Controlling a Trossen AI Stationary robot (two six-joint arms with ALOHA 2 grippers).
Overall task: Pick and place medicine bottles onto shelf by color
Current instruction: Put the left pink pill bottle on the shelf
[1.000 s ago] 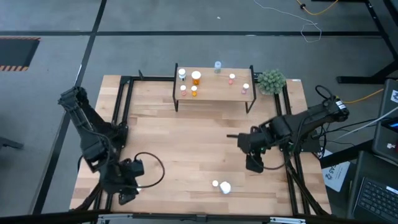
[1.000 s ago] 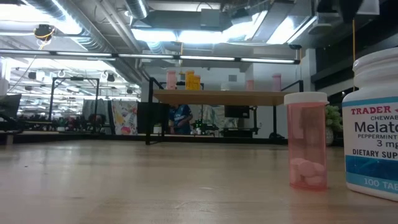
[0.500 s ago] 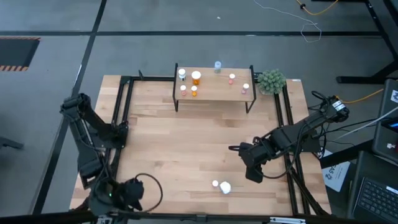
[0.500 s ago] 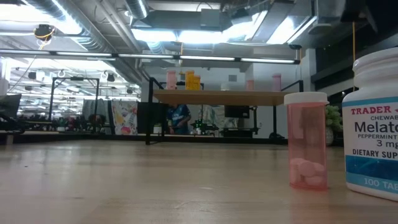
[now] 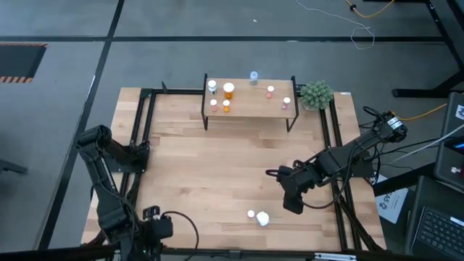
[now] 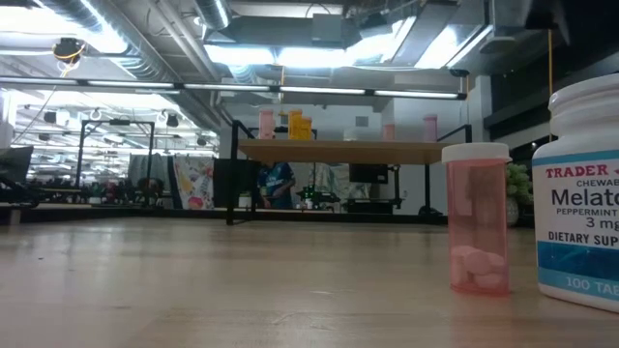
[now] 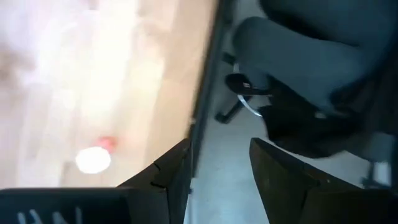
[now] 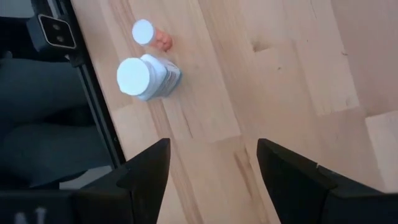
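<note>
Right now your right gripper (image 5: 288, 205) hangs over the table's (image 5: 217, 167) near-right area w/ fingers (image 8: 147, 171) spread apart and nothing between them. Just beyond it, toward the front edge, two medicine bottles stand side by side: a small pink bottle (image 5: 251, 214) w/ white cap and, touching or nearly touching it, a larger white Melatonin bottle (image 5: 262, 218). Low view puts both up close, pink bottle (image 6: 476, 218) left of the white one (image 6: 581, 193), pills visible in its base.

Your left gripper (image 5: 154, 226) sits at the table's near-left corner, by the frame; its fingers (image 7: 168, 171) are parted, holding nothing.

At the far end, the shelf (image 5: 250, 106) carries the sorted bottles: orange ones (image 5: 229, 90) and others toward its left, two pink ones (image 5: 286, 102) toward its right, one bluish bottle (image 5: 254, 76) at the back edge. A small potted plant (image 5: 316, 93) stands just right of the shelf.
</note>
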